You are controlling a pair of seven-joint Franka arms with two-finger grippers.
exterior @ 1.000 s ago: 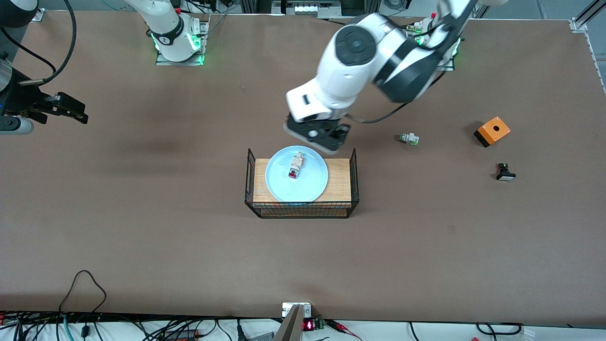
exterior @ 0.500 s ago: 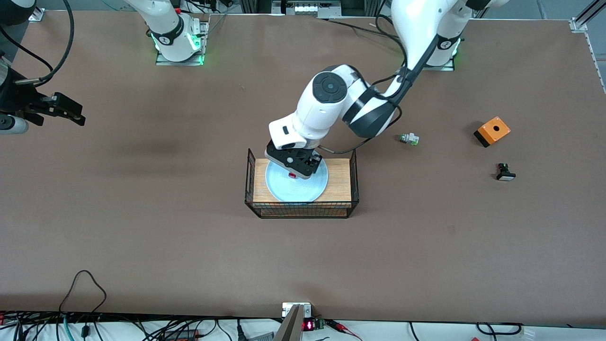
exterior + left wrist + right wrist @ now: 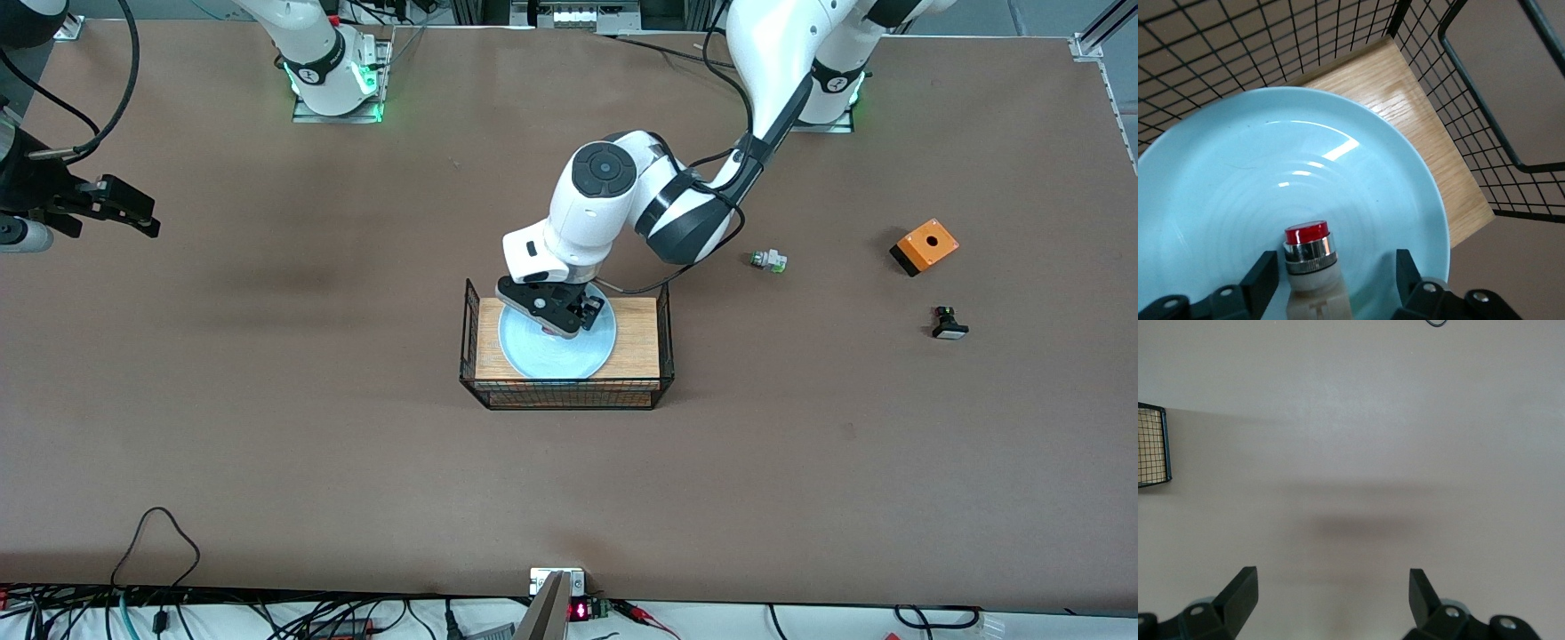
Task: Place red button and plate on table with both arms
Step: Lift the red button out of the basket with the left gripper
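Observation:
The pale-blue plate (image 3: 556, 354) (image 3: 1271, 167) lies on the wooden top of a black wire rack (image 3: 637, 347) in the middle of the brown table (image 3: 800, 462). The red button (image 3: 1310, 263) lies on the plate, red cap pointing away from the wrist; in the front view the left hand hides it. My left gripper (image 3: 560, 325) (image 3: 1336, 273) is down on the plate, open, its fingers either side of the button: one close against the body, the other a gap away. My right gripper (image 3: 142, 215) (image 3: 1333, 587) waits open over bare table at the right arm's end.
Toward the left arm's end of the table lie a green-tipped part (image 3: 768, 260), an orange box (image 3: 924, 245) and a black part with a white cap (image 3: 949, 324). The rack's wire walls (image 3: 1485, 133) rise at both ends of the plate. Cables (image 3: 160, 533) run along the near edge.
The left arm has come down from above the rack's far edge onto the plate and now straddles the button, its fingers somewhat narrower. The right arm has barely moved.

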